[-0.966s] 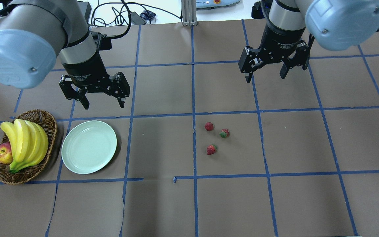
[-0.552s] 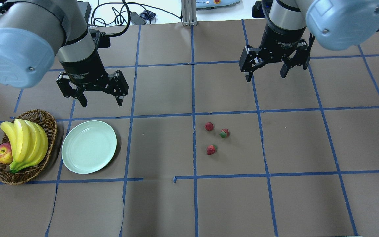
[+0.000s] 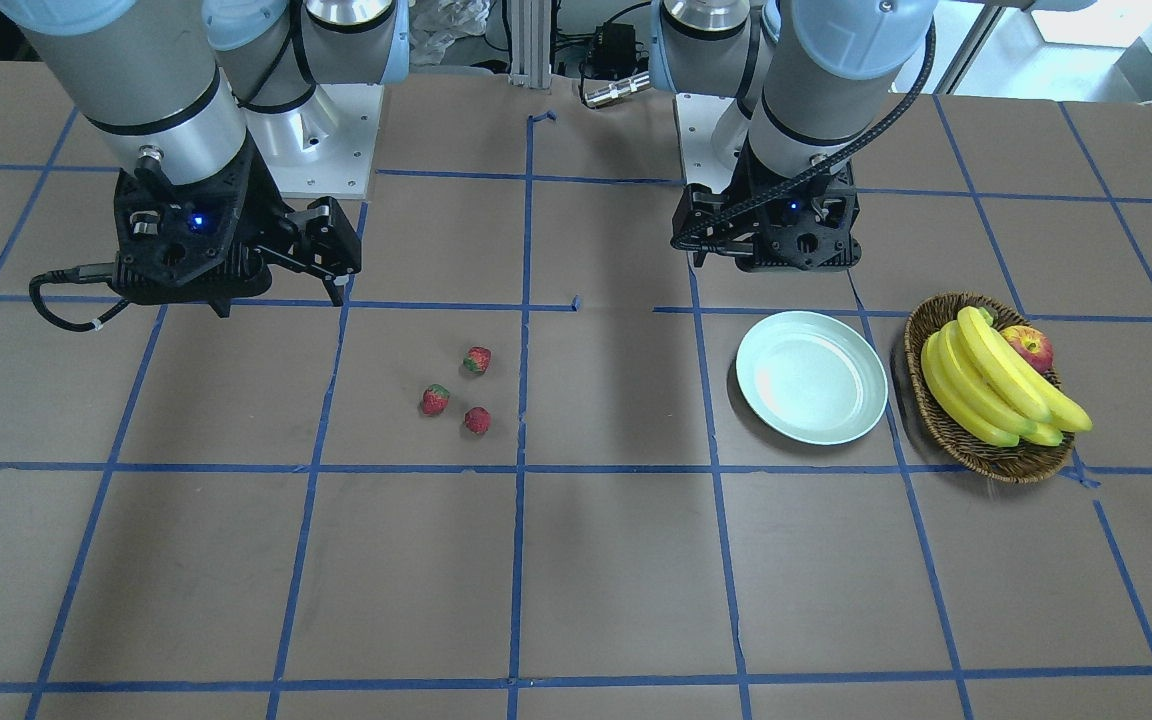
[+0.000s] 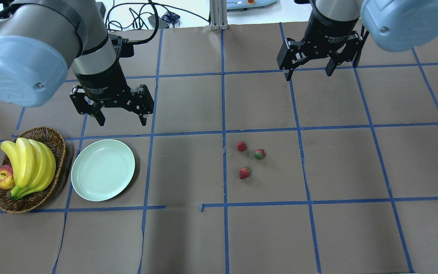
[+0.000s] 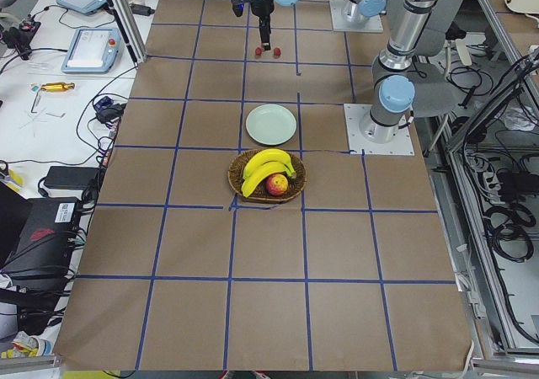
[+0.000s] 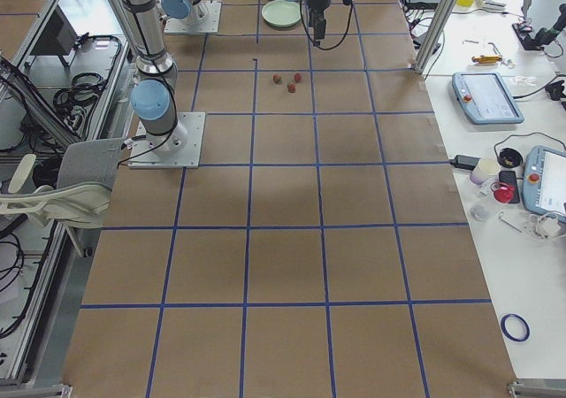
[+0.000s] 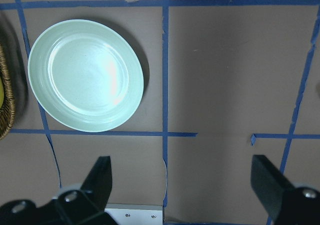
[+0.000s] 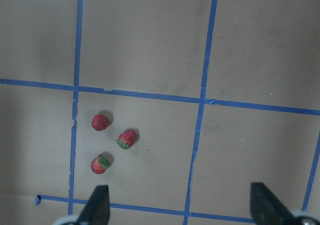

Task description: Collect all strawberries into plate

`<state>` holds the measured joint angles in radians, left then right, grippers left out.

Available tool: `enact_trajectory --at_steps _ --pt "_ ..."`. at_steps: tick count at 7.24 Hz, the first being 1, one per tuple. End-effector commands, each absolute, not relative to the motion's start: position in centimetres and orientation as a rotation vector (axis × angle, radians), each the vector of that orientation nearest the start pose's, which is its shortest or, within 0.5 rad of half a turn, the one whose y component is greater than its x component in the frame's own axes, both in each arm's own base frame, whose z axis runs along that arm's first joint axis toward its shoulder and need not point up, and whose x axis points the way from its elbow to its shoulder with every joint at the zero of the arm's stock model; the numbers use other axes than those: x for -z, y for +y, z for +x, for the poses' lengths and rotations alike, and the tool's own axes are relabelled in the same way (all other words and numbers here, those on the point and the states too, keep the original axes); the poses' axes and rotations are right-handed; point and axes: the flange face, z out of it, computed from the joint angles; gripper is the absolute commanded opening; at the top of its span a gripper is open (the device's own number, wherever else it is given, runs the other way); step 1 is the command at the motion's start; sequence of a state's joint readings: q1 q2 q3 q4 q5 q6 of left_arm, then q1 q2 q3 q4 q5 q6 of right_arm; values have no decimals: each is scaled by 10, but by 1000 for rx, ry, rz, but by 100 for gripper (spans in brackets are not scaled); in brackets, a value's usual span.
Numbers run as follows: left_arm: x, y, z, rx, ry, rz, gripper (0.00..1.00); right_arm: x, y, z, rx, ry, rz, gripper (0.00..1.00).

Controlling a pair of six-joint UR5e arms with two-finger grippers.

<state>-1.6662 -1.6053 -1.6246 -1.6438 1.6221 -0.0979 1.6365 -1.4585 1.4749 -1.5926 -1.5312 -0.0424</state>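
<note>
While the strawberries (image 4: 259,154) lie clustered on the table (image 4: 188,167), well apart from the plate (image 4: 103,170), both the left gripper (image 4: 122,122) and right gripper (image 4: 308,75) hang with fingers spread wide, holding nothing. You find the berries below the right gripper, off toward the robot's left, outside its fingers. Your right wrist view shows what the overhead blurs: the lowest strawberry (image 8: 100,164) has its cap up-right, the middle strawberry (image 8: 127,138) its cap down-left, both on one slanted axis; the third strawberry (image 8: 100,121) gives you no heading to tell.

Left arm (image 4: 91,57) and right arm (image 4: 333,21), jaws apart
</note>
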Motion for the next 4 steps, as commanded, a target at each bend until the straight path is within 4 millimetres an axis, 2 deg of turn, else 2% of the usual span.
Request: enact_trajectory --at_steps 1,4 --pt "-437 -472 -176 -243 3063 11 100 -475 -530 169 0 3096 -166 100" --pt "-433 -476 -176 -241 3066 9 100 -475 -529 170 -5 3100 -171 100"
